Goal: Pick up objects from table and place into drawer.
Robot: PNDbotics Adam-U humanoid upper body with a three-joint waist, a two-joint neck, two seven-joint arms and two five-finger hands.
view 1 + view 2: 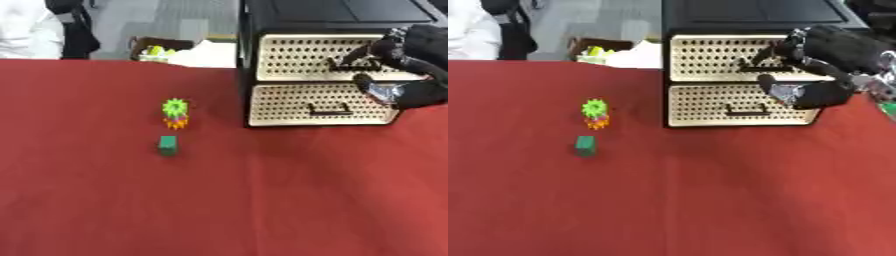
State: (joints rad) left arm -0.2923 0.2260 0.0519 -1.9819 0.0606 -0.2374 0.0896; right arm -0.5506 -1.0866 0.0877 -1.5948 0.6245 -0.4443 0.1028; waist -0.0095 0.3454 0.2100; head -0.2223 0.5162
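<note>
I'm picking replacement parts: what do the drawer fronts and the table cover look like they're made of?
The drawer fronts look like cream perforated sheet, metal or plastic, going by the even rows of holes and matte finish; which one is unclear. The table cover looks like red cloth: dull, no shine, soft shading.

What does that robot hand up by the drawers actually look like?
Only the right hand shows. It is bulky and mostly black, with thick dark fingers and a thumb, and silvery metal patches on its lower part. The arm behind it is black too. No cables or markings can be made out. The left hand is out of view.
</note>
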